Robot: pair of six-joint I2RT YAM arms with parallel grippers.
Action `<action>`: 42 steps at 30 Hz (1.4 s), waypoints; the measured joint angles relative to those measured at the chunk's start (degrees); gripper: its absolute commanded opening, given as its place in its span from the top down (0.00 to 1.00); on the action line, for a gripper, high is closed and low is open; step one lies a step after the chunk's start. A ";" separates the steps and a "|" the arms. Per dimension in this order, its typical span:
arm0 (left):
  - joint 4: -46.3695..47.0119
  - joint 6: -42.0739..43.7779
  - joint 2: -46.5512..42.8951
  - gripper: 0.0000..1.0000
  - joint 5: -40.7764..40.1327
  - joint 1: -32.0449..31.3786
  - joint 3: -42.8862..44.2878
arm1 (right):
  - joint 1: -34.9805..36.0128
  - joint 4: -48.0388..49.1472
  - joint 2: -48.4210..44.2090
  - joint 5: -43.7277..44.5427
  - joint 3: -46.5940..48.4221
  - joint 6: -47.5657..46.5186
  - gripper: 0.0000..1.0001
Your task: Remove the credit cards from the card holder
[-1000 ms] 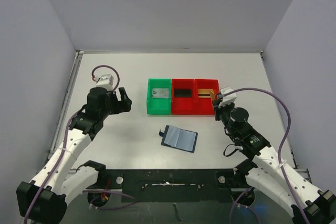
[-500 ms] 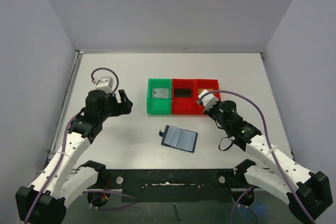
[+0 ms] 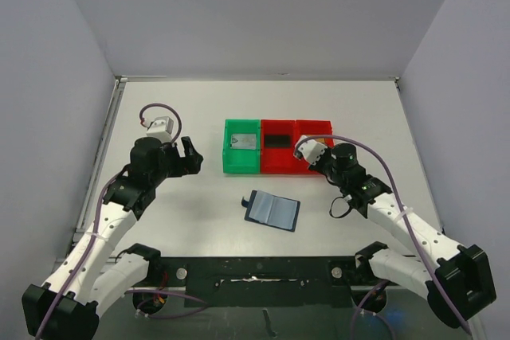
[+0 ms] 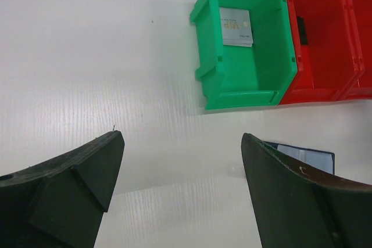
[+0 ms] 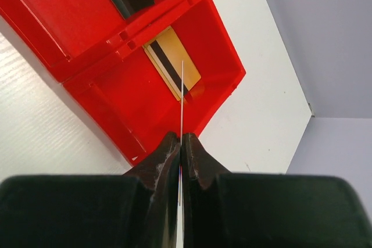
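- The right gripper point(image 5: 181, 139) is pinched shut on something thin seen edge-on, probably a card point(image 5: 182, 97), over the right red tray point(image 5: 212, 39).
- The left gripper point(image 4: 181, 140) stands wide apart, empty.
- The card holder point(image 3: 272, 210) lies open on the tabletop point(image 3: 358, 109), nearer than the trays point(image 3: 277, 164).
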 measured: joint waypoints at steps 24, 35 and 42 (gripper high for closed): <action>0.00 1.07 -2.08 0.18 -0.57 -1.44 -0.66 | -9.90 0.90 21.40 -14.71 11.69 -10.23 1.00; 0.00 1.07 -2.32 0.18 -0.39 -1.92 -0.76 | -13.03 -1.46 31.50 -18.01 19.74 -15.98 1.00; 0.00 1.14 -2.89 0.19 -0.50 -2.80 -0.76 | -13.03 -1.88 39.87 -17.70 23.32 -20.20 1.00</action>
